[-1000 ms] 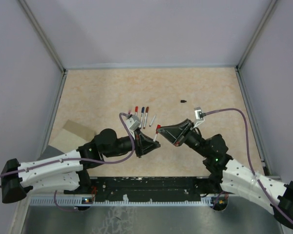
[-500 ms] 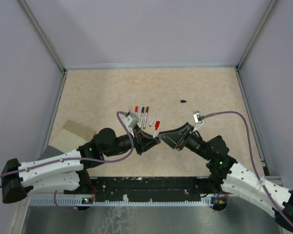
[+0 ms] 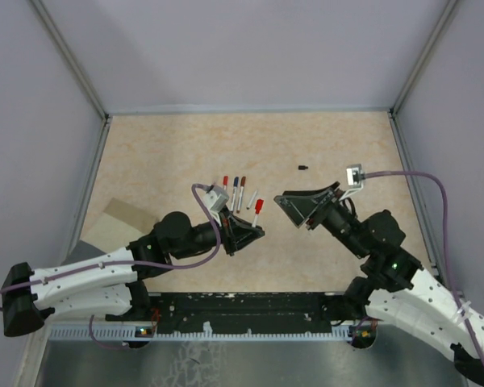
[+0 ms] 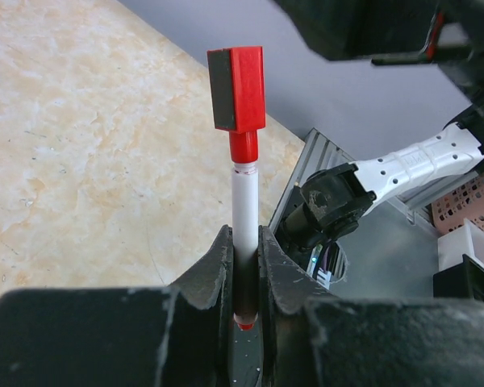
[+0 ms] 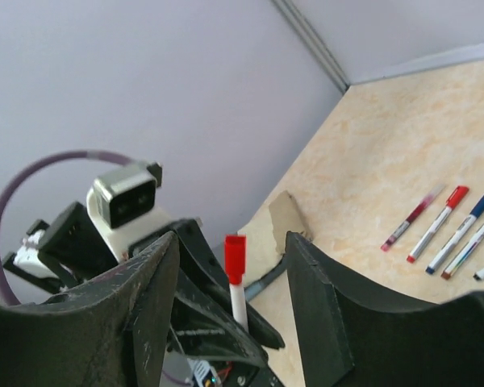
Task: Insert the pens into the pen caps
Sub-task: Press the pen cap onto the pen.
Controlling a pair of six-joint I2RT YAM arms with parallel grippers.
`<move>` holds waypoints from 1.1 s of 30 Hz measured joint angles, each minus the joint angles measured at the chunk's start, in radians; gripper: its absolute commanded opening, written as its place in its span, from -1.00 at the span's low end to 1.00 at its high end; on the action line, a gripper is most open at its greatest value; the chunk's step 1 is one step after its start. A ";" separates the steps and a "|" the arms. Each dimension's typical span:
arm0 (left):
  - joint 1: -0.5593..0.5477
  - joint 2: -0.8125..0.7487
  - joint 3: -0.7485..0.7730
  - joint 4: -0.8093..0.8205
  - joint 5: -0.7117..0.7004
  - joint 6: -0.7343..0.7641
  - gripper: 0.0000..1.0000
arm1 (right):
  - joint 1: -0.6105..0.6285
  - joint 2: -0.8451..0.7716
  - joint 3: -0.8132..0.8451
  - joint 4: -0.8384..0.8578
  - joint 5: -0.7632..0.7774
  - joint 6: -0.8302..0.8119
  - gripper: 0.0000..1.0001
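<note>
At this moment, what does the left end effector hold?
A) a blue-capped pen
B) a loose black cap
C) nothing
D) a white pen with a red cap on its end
D: in the left wrist view the left end effector clamps the white pen, and the red cap sits on the pen's far end.

The 2 arms (image 3: 81, 278) have white perforated shells (image 3: 411, 310), purple cables (image 3: 436, 189), black left gripper (image 3: 260, 232) and right gripper (image 3: 290, 211).

white pen (image 4: 244, 201) with red cap (image 4: 236, 76), beige marbled table (image 3: 161, 153)
</note>
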 measured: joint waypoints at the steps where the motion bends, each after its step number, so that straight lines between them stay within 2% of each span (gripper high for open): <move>1: 0.000 0.000 0.000 -0.002 0.000 0.000 -1.00 | 0.000 0.013 0.030 -0.015 0.014 -0.003 0.12; 10: 0.000 0.000 0.000 -0.010 0.000 0.001 -1.00 | 0.000 0.232 0.240 -0.156 0.045 -0.006 0.16; 14: 0.000 0.000 0.000 -0.015 -0.001 0.003 -1.00 | 0.000 0.298 0.257 -0.203 0.016 -0.006 0.16; 20: 0.000 0.000 0.001 -0.019 -0.011 0.009 -1.00 | 0.000 0.314 0.258 -0.225 -0.044 -0.005 0.09; 25: 0.000 0.000 0.001 -0.021 -0.017 0.010 -1.00 | 0.000 0.314 0.258 -0.225 -0.079 -0.006 -0.09; 33: 0.000 0.000 0.001 -0.026 -0.018 0.010 -1.00 | 0.000 0.333 0.258 -0.221 -0.110 -0.004 -0.52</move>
